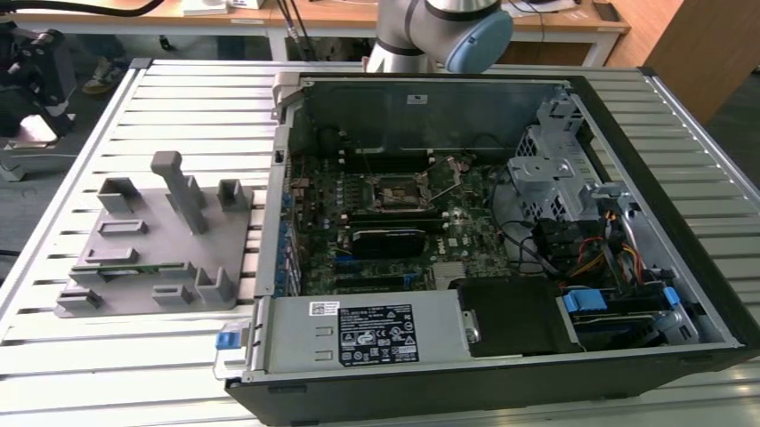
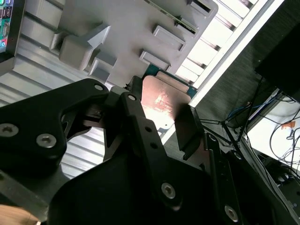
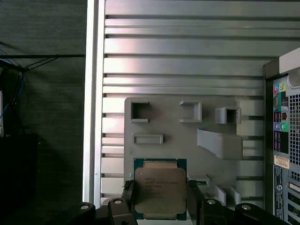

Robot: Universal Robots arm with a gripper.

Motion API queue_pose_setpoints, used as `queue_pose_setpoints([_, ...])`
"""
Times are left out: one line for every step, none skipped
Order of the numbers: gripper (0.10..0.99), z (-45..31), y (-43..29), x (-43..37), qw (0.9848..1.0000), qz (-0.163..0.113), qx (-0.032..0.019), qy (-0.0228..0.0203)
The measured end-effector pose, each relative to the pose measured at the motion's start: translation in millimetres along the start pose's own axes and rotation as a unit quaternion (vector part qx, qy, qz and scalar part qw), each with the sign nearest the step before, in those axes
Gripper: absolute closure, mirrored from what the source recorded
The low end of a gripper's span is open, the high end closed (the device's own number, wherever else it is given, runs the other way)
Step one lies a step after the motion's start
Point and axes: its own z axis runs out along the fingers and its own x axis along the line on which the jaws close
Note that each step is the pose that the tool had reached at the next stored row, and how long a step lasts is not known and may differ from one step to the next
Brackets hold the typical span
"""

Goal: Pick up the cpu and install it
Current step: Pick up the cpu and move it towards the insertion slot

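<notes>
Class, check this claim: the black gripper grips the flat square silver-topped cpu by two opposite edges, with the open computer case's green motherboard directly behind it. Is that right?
Not quite. The gripper does grip the cpu by two opposite edges, but the first wrist view shows the grey plastic fixture on the slatted metal table behind it instead.

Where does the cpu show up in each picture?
First wrist view: the cpu, held by the gripper, in front of the grey fixture.
Second wrist view: the cpu in that grip, grey fixture behind it.
Exterior view: the shared grey fixture lies at the exterior view's left.
</notes>
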Motion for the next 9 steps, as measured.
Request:
queue_pose_setpoints([0.561,-0.1,0.0,-0.6,1.0,0.0,0.0,0.0])
queue_pose_setpoints([0.561,-0.1,0.0,-1.3,1.0,0.0,0.0,0.0])
queue_pose_setpoints([0.561,-0.1,0.0,-2.0,1.0,0.0,-0.0001,0.0])
queue_pose_setpoints([0.561,-0.2,0.0,-2.6,1.0,0.0,-0.0001,0.0])
queue_pose_setpoints([0.561,-0.3,0.0,-3.2,1.0,0.0,0.0,0.0])
queue_pose_setpoints([0.561,-0.3,0.0,-3.9,1.0,0.0,-0.0001,0.0])
queue_pose_setpoints([0.561,-0.4,0.0,-4.5,1.0,0.0,-0.0001,0.0])
queue_pose_setpoints([0.561,-0.4,0.0,-5.2,1.0,0.0,-0.0001,0.0])
queue_pose_setpoints([0.561,-0.5,0.0,-5.9,1.0,0.0,-0.0001,0.0])
